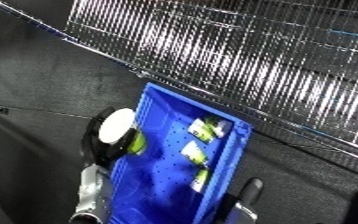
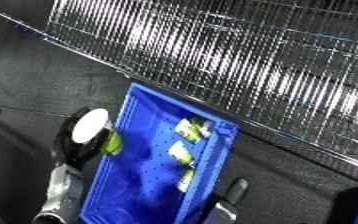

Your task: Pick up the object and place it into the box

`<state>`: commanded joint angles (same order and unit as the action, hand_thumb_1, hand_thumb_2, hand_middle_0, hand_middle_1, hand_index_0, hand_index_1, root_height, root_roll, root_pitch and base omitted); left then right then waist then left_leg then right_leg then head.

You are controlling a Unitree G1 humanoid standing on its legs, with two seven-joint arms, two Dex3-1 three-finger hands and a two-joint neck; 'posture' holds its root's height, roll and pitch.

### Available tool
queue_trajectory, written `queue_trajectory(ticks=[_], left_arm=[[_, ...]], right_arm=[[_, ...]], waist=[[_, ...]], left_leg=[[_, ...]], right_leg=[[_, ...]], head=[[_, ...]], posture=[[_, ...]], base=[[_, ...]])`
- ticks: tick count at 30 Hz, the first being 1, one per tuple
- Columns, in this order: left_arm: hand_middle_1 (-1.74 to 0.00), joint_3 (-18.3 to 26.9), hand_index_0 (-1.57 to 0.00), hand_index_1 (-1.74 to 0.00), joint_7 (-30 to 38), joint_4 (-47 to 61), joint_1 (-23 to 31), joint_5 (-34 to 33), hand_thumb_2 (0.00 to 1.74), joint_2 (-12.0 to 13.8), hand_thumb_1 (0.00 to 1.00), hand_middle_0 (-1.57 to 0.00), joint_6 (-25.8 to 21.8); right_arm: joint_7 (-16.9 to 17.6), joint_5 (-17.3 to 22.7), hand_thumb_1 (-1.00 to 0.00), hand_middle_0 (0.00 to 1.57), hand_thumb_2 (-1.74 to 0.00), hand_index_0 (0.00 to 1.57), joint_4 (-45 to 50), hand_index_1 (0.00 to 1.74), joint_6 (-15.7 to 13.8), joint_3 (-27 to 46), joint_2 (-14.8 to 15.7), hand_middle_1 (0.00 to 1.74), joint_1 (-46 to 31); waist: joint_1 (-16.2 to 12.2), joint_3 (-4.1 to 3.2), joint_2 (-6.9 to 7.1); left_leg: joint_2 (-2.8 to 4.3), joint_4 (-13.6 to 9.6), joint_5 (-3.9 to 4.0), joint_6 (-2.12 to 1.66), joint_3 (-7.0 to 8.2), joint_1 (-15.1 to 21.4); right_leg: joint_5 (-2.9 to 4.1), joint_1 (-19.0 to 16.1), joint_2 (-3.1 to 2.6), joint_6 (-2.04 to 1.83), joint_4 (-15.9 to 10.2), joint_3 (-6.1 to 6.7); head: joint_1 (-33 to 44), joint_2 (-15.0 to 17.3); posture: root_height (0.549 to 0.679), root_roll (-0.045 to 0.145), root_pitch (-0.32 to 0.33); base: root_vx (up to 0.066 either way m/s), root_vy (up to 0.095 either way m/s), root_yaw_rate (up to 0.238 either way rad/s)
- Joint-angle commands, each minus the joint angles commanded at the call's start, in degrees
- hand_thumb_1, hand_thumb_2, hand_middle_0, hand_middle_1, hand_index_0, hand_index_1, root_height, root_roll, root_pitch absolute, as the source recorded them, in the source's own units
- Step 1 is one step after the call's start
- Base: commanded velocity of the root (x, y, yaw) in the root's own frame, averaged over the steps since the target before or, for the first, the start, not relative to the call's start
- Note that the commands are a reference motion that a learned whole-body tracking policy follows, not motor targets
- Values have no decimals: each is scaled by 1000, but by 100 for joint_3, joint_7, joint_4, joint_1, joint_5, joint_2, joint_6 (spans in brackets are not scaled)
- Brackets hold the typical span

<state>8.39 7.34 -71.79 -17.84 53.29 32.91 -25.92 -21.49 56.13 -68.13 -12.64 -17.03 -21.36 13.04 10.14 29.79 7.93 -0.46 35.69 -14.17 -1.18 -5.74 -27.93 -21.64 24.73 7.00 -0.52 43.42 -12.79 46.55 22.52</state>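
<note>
- We see the left hand (image 1: pixel 113 150) at the 9 o'clock wall of the blue perforated plastic bin (image 1: pixel 158 192), fingers curled round a white-capped, yellow-green small bottle (image 1: pixel 122 131).
- The bottle sits in the hand just outside the bin's left rim, not inside it.
- Inside the bin: four similar white and yellow-green bottles (image 1: pixel 198 155), lined toward 3 o'clock.
- The right hand (image 1: pixel 245 200) is at 5 o'clock by the bin's right wall; we cannot tell how its fingers stand.
- A silver wire mesh rack (image 1: pixel 246 55) spans 12 to 3 o'clock.
- A dark worktop (image 1: pixel 33 75) lies under it all.

Dim, tilted scene with motion blur throughout. Strong glare streaks the wire mesh (image 1: pixel 246 65); the blue bin (image 1: pixel 171 170) appears saturated.
</note>
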Motion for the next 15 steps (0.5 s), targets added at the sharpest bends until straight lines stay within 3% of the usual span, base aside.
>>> queue_trajectory(ticks=[3, 11, 15], left_arm=[[0, -2, 0, 0, -195, -233, 50, 18, 0, 48, 0, 0, 189], [0, -40, 0, 0, -528, -444, 132, -21, 0, 56, 0, 0, 320], [0, -218, 0, 0, -880, -567, 75, -27, 0, -60, 0, 0, 878]], right_arm=[[-1, -23, 0, 0, 0, 0, 0, 0, 21, -1, -34, 0, 7], [4, -73, 0, 0, 0, 0, -15, 0, 48, 25, -63, 0, 17], [-60, 27, 0, 0, 0, 0, -17, 0, 100, 24, -39, 0, 65]], waist=[[-30, 0, -27], [-81, 0, -88], [-134, 0, -125]], left_leg=[[-22, 27, -25, 14, 12, -3], [-58, 68, -65, 20, 29, -30], [-77, 47, -66, 24, 49, -24]], right_leg=[[5, -3, -7, 4, -22, 21], [19, 17, -15, -3, -52, 55], [52, 31, -22, -21, -88, 83]], head=[[-57, 18], [-144, -4], [-154, -106]], posture=[[637, 34, 69], [637, 34, 70], [638, 33, 71]], base=[[7, 36, -19], [-6, 18, -28], [-29, 11, -56]])
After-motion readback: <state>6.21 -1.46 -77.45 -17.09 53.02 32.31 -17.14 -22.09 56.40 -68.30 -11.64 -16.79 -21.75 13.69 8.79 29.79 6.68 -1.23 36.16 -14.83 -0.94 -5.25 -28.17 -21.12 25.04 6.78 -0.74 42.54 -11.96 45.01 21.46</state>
